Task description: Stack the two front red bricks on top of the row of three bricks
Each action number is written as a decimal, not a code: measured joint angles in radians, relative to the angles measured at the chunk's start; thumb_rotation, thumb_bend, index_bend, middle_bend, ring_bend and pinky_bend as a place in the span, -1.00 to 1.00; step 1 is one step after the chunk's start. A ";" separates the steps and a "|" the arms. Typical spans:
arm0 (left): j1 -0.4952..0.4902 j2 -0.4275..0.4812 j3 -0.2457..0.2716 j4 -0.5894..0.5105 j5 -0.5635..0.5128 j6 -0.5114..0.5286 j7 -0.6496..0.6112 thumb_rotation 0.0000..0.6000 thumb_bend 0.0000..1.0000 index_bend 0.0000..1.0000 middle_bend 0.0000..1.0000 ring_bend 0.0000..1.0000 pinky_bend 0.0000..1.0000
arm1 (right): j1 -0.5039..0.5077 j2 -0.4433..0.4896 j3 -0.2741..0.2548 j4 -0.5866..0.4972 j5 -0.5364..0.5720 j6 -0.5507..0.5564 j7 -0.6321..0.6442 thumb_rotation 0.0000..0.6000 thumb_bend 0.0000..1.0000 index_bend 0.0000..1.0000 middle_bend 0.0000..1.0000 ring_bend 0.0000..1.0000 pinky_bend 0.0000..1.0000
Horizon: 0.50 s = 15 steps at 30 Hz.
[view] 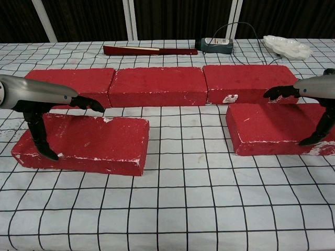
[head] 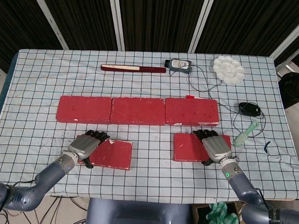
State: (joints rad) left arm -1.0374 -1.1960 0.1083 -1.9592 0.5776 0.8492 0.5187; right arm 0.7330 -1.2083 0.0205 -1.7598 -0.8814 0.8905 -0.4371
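Three red bricks stand end to end in a row (head: 137,111) (view: 157,86) across the middle of the table. In front lie two more: the front left brick (head: 115,154) (view: 94,144) and the front right brick (head: 187,147) (view: 272,128), both flat on the cloth. My left hand (head: 88,145) (view: 39,99) straddles the left end of the front left brick, fingers stretched above its top and thumb down its near face. My right hand (head: 215,145) (view: 314,91) reaches over the right part of the front right brick the same way. Neither brick is lifted.
Behind the row lie a long red-and-white flat box (head: 133,68), a dark bottle with a cable beside it, and a white palette (head: 229,70). A black mouse (head: 249,109) and a green tool (head: 245,134) lie right of the bricks.
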 measured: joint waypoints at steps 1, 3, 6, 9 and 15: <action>0.000 -0.002 0.001 0.003 0.000 0.000 0.000 1.00 -1.00 -1.00 -1.00 -1.00 -1.00 | 0.000 0.000 0.000 0.001 -0.001 -0.001 0.001 1.00 -0.79 -1.00 -0.88 -0.89 -0.83; 0.001 -0.005 0.002 0.007 -0.002 -0.001 0.000 1.00 -1.00 -1.00 -1.00 -1.00 -1.00 | 0.000 0.000 0.000 0.001 -0.002 0.000 0.002 1.00 -0.79 -1.00 -0.88 -0.89 -0.83; 0.001 -0.009 0.001 0.010 0.000 -0.002 -0.001 1.00 -1.00 -1.00 -0.99 -1.00 -1.00 | -0.001 0.000 0.000 0.002 -0.005 -0.001 0.003 1.00 -0.79 -1.00 -0.88 -0.89 -0.83; 0.003 -0.011 0.001 0.010 0.006 0.005 0.000 1.00 -1.00 -1.00 -0.99 -1.00 -1.00 | -0.001 -0.001 0.000 0.001 -0.006 0.001 0.004 1.00 -0.79 -1.00 -0.88 -0.89 -0.83; 0.005 -0.012 0.002 0.012 0.006 0.019 0.006 1.00 -1.00 -1.00 -0.99 -1.00 -1.00 | -0.003 0.003 0.004 -0.003 -0.009 0.007 0.007 1.00 -0.79 -1.00 -0.88 -0.89 -0.83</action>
State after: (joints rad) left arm -1.0326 -1.2080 0.1098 -1.9476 0.5840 0.8677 0.5245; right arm 0.7297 -1.2055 0.0241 -1.7625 -0.8902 0.8976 -0.4304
